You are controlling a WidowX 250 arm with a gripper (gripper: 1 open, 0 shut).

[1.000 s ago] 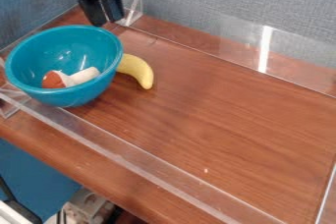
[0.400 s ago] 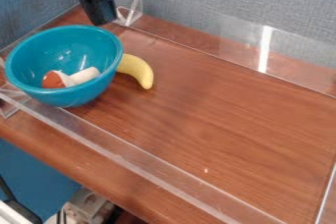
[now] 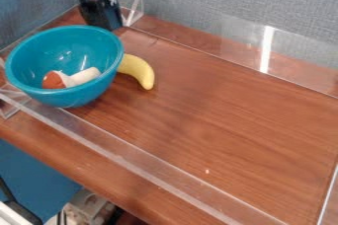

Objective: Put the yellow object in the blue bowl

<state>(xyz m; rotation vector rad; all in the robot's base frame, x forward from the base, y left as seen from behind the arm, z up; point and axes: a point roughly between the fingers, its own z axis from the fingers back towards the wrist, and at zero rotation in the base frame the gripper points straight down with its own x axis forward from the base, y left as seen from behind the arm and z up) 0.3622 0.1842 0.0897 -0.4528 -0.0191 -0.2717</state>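
One yellow object [image 3: 138, 71] lies beside one blue bowl [image 3: 40, 49]; whether the claw [image 3: 101, 16] is spread is unclear.

The gripper [image 3: 101, 12] is mostly a dark blob up at the top edge. The arm above it is cut off by the frame, and I honestly can't make out the fingertips or whether they're spread or closed. The blue bowl [image 3: 40, 71] hides at most the far end of the yellow object [image 3: 137, 70], so nearly all of the curve shows. Inside the bowl there is 1 little piece, part red [image 3: 51, 80] and part whitish [image 3: 83, 75], too small to tell what it is. The wooden table [image 3: 224, 111] runs off the right and bottom edges, and the clear wall [image 3: 284, 51] around it half vanishes in glare.
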